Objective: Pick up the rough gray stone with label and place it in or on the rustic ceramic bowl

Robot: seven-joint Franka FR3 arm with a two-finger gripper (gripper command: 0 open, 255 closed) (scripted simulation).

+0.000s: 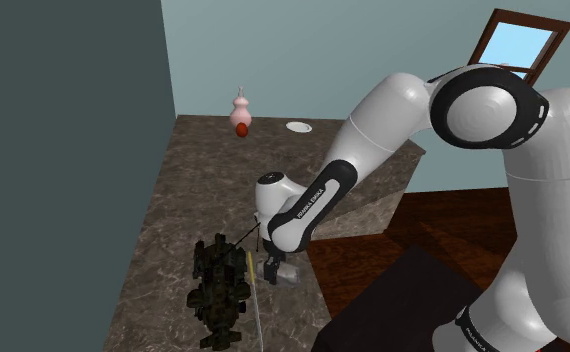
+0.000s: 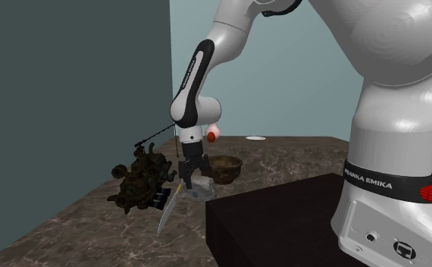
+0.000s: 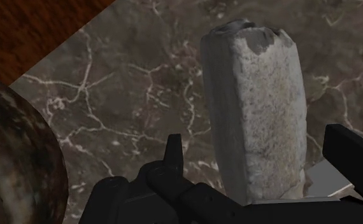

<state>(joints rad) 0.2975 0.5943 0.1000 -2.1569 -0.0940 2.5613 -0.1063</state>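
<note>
Currently the step in hand appears to be the grasp: the end effector is lowered over the grey stone, and nothing has been lifted yet.

1. End effector state. The two black fingers are spread, one on each side of the stone. A strip of desk shows between each finger and the stone's flank, so no contact is evident and the stone is not held.
2. Task object. The stone is a rough, elongated grey block that lies on the marbled desk directly between the fingers, its long axis running away from the palm.
3. Target. The brown mottled bowl stands on the desk just beside the end effector, outside one finger and apart from the stone.
4. Nearby obstacles. A dark tangled object and a slim pale blade lie close on the end effector's other side.

Next move, as judged: close the fingers squarely on the stone's long flanks, confirm a firm hold on the rough surface, raise it clear of the desk, then carry it the short way across to the bowl.
</note>
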